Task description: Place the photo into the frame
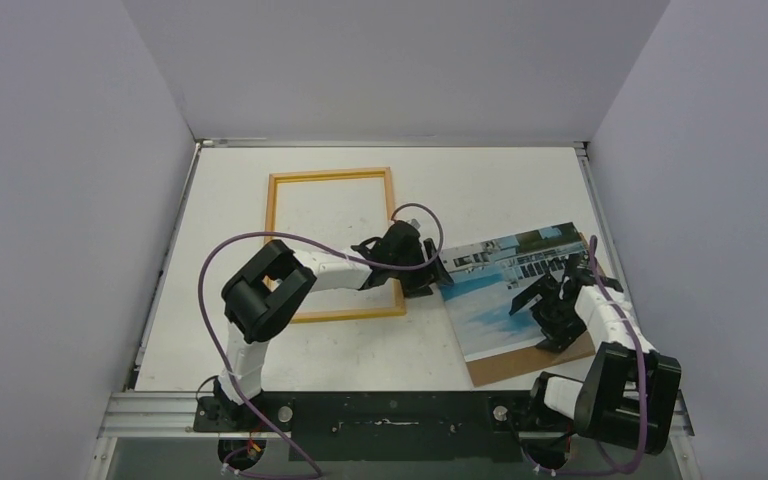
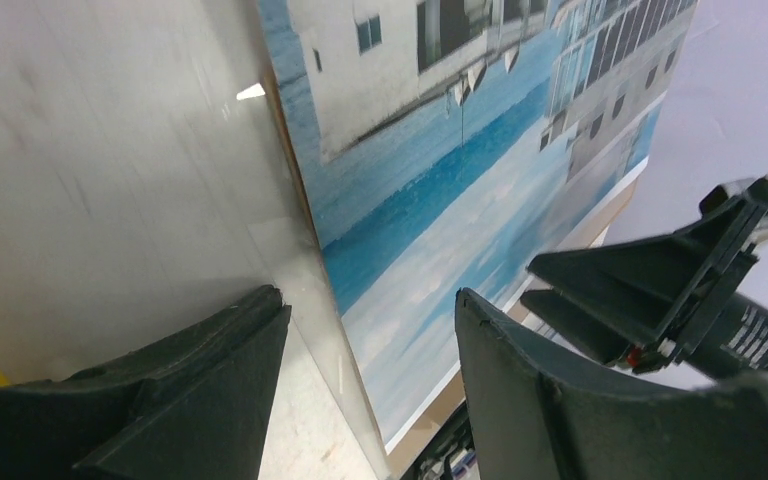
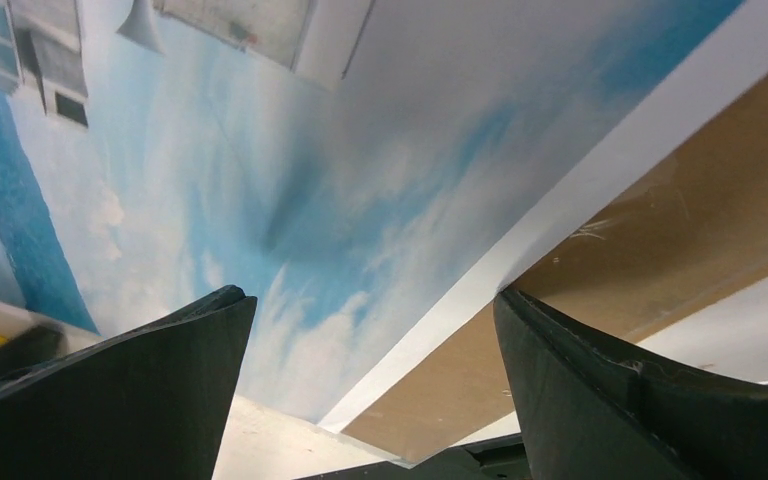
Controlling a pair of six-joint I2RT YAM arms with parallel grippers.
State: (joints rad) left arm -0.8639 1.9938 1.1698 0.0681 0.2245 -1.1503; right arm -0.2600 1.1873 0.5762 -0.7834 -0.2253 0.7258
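Two grippers work at the photo (image 1: 495,305), which lies face up on a brown backing board (image 1: 520,367) at the right of the table (image 1: 520,190), just right of the frame (image 1: 330,177) and outside it. The left gripper (image 2: 370,305) has its fingers parted, with the photo's left edge running between them. The right gripper (image 3: 370,300) is spread wide over the print's white border, one finger above the sky, the other above the board. Neither clamps anything.
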